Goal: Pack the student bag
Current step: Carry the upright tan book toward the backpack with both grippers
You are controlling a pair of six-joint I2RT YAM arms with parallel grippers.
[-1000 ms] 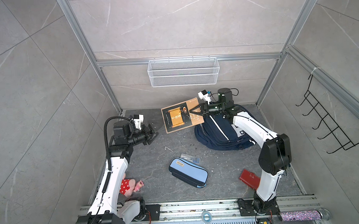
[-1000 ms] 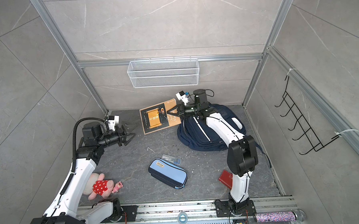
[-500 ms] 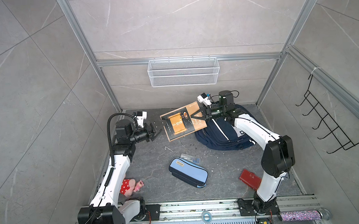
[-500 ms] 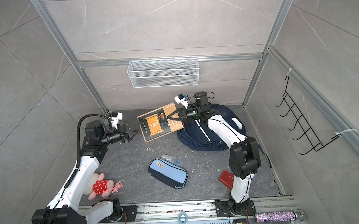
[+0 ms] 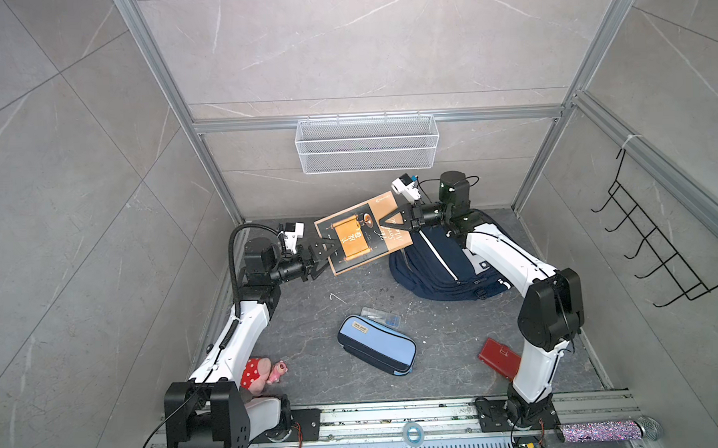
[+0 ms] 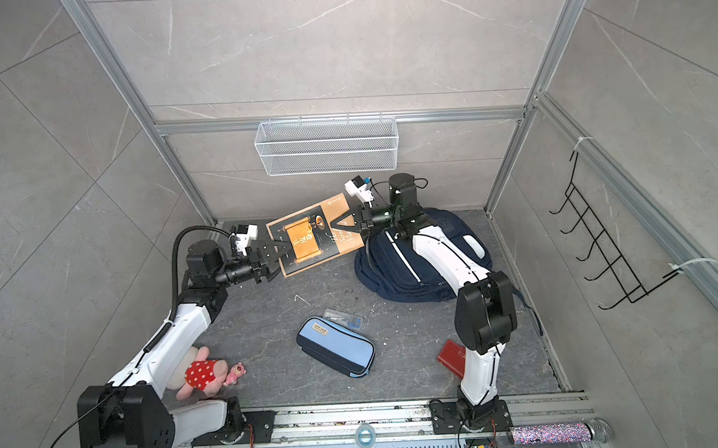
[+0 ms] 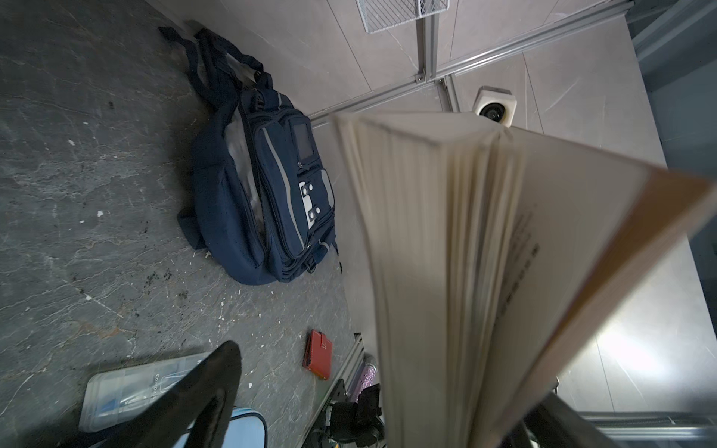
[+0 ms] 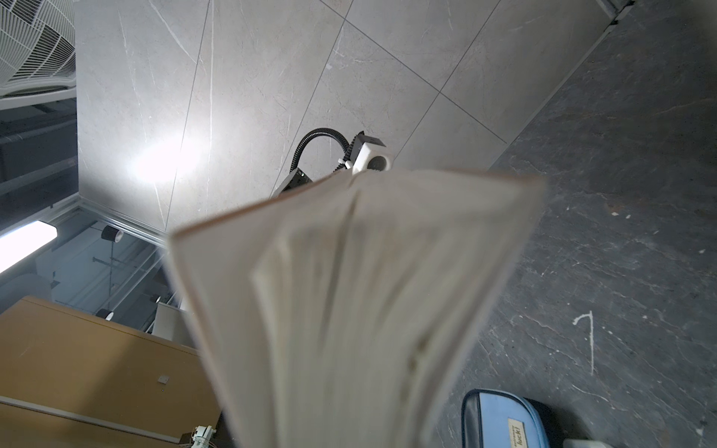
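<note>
Bag (image 5: 442, 263) lies near the right pincer (image 5: 386, 224), which pinches the book (image 5: 362, 237) aloft, seemingly so the left pincer (image 5: 327, 257), gaping astride its far edge, can take hold.

book (image 5: 362, 239), cover title: white cursive on the tan part; I read "The", then roughly "So…" and "Ma…", no further.
scroll picture (image 6: 302, 242) on that cover: white characters down the orange, too small for me.
corner print (image 5: 383, 197) on the cover: a small white word, unreadable from my end.
open page (image 7: 522, 263): lines of print, blurred.
pencil case label (image 8: 514, 431): the big word looks like "luck" (last letter unclear); smaller line beside it illegible.
clear box (image 7: 128, 390): "Comp…", rest hidden.
</note>
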